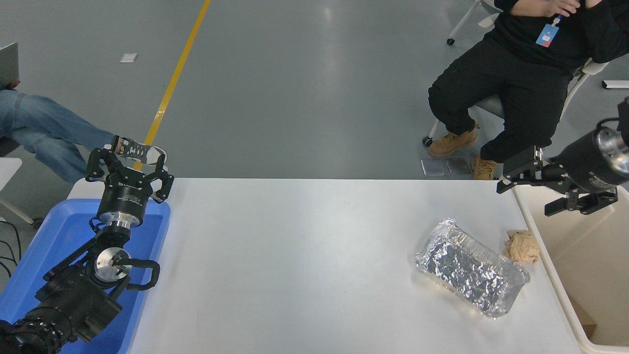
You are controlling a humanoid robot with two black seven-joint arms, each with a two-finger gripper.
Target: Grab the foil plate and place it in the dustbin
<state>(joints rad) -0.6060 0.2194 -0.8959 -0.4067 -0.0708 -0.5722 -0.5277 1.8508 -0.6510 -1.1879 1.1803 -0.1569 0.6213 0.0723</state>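
Note:
The foil plate point(471, 268), a shiny crinkled silver tray, lies flat on the white table point(304, 255) at the right. The dustbin point(587, 265), a cream plastic bin, stands just off the table's right edge. My right gripper point(526, 194) is open and empty. It hovers over the bin's far left corner, well above and behind the foil plate. My left gripper point(128, 169) is open and parked at the lower left, over a blue tub.
A crumpled tan paper wad point(523, 246) lies between the foil plate and the dustbin. A shallow blue tub point(59, 246) sits at the table's left edge. One person sits at the far right point(511, 83), another at the far left point(44, 135).

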